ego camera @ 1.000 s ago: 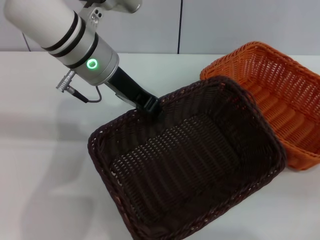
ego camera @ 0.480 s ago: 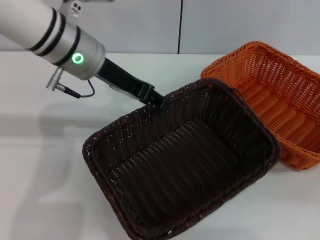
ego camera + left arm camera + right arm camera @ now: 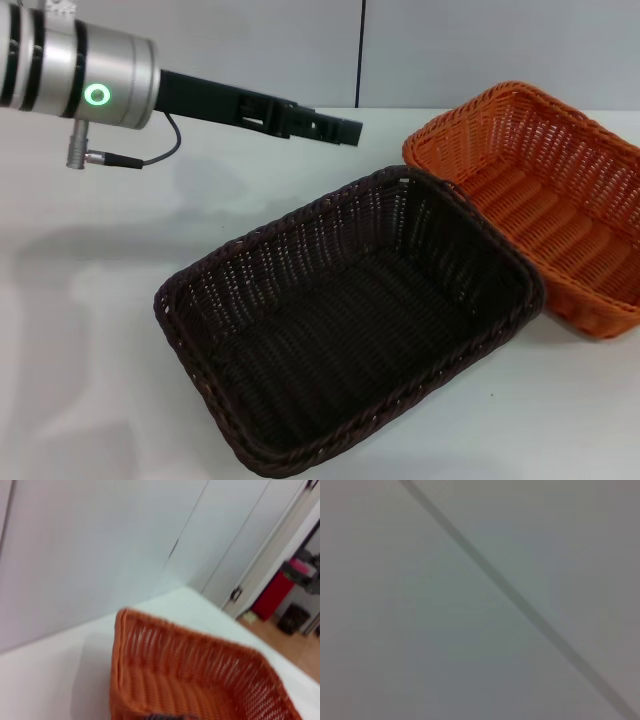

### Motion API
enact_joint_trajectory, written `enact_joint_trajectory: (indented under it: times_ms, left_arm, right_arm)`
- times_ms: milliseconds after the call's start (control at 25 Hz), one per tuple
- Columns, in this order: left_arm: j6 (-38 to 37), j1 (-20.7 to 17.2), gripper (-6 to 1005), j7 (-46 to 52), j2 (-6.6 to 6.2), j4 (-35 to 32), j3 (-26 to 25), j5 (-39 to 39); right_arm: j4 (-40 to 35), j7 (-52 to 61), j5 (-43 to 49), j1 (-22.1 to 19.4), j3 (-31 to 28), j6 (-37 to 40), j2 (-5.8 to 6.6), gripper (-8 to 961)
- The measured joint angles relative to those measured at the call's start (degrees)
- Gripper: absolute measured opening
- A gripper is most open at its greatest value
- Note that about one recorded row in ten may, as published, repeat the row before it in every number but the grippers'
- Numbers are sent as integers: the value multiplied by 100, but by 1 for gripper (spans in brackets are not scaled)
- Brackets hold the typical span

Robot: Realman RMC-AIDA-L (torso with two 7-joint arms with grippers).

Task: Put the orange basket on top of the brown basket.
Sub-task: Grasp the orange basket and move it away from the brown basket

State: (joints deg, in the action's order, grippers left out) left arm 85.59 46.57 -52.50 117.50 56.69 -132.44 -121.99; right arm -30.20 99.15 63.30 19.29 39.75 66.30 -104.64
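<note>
The brown basket [image 3: 350, 320] lies flat on the white table in the middle of the head view, its right end against the orange basket [image 3: 545, 200], which stands at the right. My left gripper [image 3: 345, 130] is open and empty. It is stretched out at a downward slant above the table, behind the brown basket's far rim and clear of it, pointing toward the orange basket. The left wrist view shows the orange basket [image 3: 190, 680] from its end, with a sliver of the brown rim [image 3: 167, 716] before it. My right gripper is out of view.
The white table [image 3: 90, 300] runs back to a pale wall with a dark vertical seam [image 3: 360, 50]. The right wrist view shows only a grey surface with a dark line [image 3: 520, 605].
My left gripper let go of the brown basket's far rim and rose up and back to a shallower downward slant. The brown basket settled flat and shifted slightly left.
</note>
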Motion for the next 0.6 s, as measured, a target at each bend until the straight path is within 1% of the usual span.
enact_joint_trajectory:
  times_ms: [40,80,120,160,240,280,320,400,520,600]
  left_arm:
    - [-9,-25,862,-57,-3,-16,-14,54]
    - [-22,-77,863,-163,-6,-46,-29,147]
    - [-47,-120,863,-263,-12,-74,-38,228]
    - [-47,-120,864,-263,-12,-74,-38,228]
    - [-100,-175,865,-444,-14,-141,-37,305]
    - [-111,-188,865,-509,-15,-170,-38,313]
    - [-111,-188,866,-509,-15,-170,-38,313]
    - [-132,-190,867,-575,-15,-212,-37,318]
    - [-250,-229,867,-781,-4,-341,-36,325]
    - [-307,-228,867,-848,-3,-421,-36,330]
  right_arm:
    - [-119,431,289,-20,-19,275,216,759]
    - [-357,1321,1014,6,-163,777,586,759]
    - [-357,1321,1014,6,-163,777,586,759]
    - [-493,1824,1524,70,-328,1011,749,759]
    - [-764,2816,2647,271,-793,1492,999,759]
    - [-1014,3555,3936,581,-1322,2023,1214,759]
    - [-1014,3555,3936,581,-1322,2023,1214,759]
    - [-1174,4074,5377,1013,-1705,2607,1437,759]
    - [-1261,4493,6776,1539,-1834,3164,1637,759]
    - [-1277,4643,7516,1857,-1812,3467,1715,759]
